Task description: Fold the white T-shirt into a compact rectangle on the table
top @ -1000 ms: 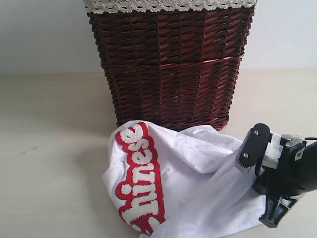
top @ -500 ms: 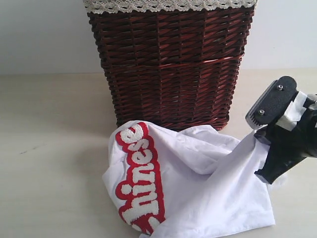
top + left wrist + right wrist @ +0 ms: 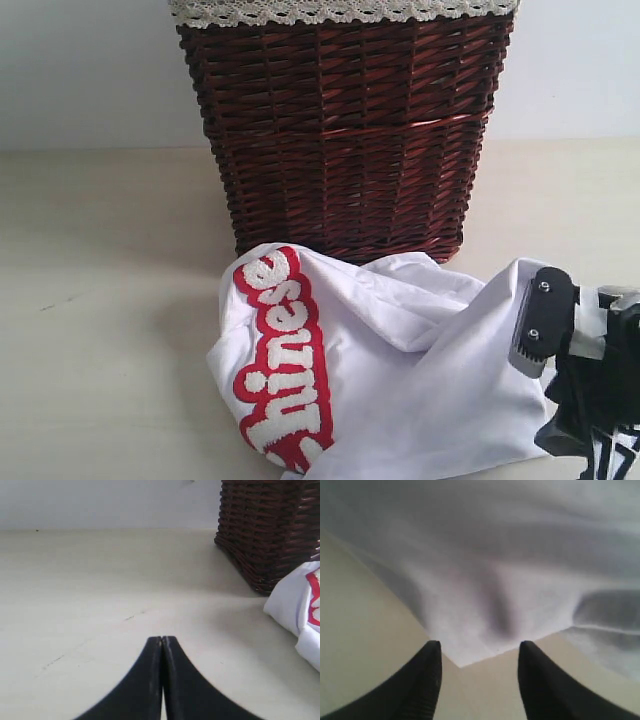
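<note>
Cream table (image 3: pixel 100 300) holds white T-shirt (image 3: pixel 420 380) lettered "hinese".

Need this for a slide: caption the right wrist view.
Right gripper, jaws open, facing a loose corner of the white T-shirt lying on the table.

**Left end effector** (image 3: pixel 162 639), left wrist view: two matte black fingers, each broad at the base and curving smoothly to a narrow tip. Their surfaces are plain and unmarked.

**Right end effector** (image 3: pixel 480 647), right wrist view: two black fingers (image 3: pixel 427 680) with rounded tips. Fine ribbing shows on the inner face of one.

**Exterior view:** a flat black finger plate (image 3: pixel 543 315) with rounded corners is fixed by two silver screws (image 3: pixel 544 286) and ends in a grey ribbed strip (image 3: pixel 524 361). Behind it sit a pale grey-white part (image 3: pixel 590 330) and a bulky black body (image 3: pixel 600 400).
</note>
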Controlling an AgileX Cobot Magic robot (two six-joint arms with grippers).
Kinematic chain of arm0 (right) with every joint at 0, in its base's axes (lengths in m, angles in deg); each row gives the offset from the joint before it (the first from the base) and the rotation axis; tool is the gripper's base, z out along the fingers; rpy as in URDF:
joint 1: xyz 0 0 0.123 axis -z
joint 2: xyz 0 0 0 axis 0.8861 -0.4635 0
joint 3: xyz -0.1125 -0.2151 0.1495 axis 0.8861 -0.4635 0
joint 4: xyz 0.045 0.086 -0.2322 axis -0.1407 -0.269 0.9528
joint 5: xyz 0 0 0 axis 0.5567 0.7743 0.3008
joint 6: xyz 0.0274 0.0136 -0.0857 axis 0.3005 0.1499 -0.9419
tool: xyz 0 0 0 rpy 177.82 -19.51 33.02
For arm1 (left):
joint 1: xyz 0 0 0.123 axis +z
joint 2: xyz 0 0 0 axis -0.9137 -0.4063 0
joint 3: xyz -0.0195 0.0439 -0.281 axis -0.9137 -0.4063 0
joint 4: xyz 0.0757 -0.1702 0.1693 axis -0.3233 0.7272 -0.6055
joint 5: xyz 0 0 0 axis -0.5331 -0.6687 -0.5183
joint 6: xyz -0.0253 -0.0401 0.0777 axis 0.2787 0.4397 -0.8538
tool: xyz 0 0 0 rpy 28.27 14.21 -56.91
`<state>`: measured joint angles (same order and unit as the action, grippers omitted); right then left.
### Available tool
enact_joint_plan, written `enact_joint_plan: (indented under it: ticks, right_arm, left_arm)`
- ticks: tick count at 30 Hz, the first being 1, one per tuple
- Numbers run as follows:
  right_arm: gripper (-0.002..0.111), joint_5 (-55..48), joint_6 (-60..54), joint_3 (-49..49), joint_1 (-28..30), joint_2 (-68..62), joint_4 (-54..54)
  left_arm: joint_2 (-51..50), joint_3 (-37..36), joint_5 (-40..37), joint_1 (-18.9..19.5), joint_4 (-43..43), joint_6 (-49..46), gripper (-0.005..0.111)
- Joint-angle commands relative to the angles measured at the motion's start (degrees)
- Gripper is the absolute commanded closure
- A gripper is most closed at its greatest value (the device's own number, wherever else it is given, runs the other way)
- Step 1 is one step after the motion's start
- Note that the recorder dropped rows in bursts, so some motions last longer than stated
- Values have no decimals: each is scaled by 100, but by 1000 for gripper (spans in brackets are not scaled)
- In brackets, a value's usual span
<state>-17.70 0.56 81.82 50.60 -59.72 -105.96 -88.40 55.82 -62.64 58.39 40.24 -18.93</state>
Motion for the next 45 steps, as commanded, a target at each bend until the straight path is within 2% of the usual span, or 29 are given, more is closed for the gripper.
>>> enact_joint_plan:
  ticks: [1, 3, 5, 10, 14, 17, 20, 21, 26, 31, 36, 41, 45]
  right_arm:
    - [58, -4, 878, 11, 471, -374, -270]
    - [58, 174, 693, 11, 608, -521, -611]
    - [58, 136, 19, 11, 619, -704, -1291]
    - [61, -366, -1228, 11, 619, -974, -2861]
    - [66, -342, -1497, 11, 619, -1087, -2991]
    - [82, -342, -1507, 11, 619, -1109, -2998]
    - [105, -353, -1507, 11, 619, -1084, -2998]
    - [108, -353, -1507, 11, 619, -1049, -2998]
    - [108, -494, -1507, 11, 619, -567, -3041]
    - [108, -517, -1693, 140, 619, 258, -3605]
    - [108, -493, -2728, 552, 619, 659, -4670]
    - [108, 66, -3218, 950, 619, 284, -5038]
    - [108, 406, -3442, 1283, 619, -704, -5038]
  left_arm:
    - [31, 0, 64, -33, 40, 35, 107]
    - [31, 0, 64, -33, 40, 35, 107]
    - [31, 0, 64, -33, 40, 35, 107]
    - [31, 0, 64, -33, 40, 35, 107]
    - [31, 0, 64, -33, 40, 35, 107]
    - [31, 0, 64, -33, 40, 35, 107]
    - [31, 0, 64, -33, 40, 35, 107]
    - [31, 0, 64, -33, 40, 35, 107]
    - [31, 0, 64, -33, 40, 35, 107]
    - [31, 0, 64, -33, 40, 35, 107]
    - [31, 0, 64, -33, 40, 35, 107]
    - [31, 0, 64, -33, 40, 35, 107]
    - [31, 0, 64, -33, 40, 35, 107]
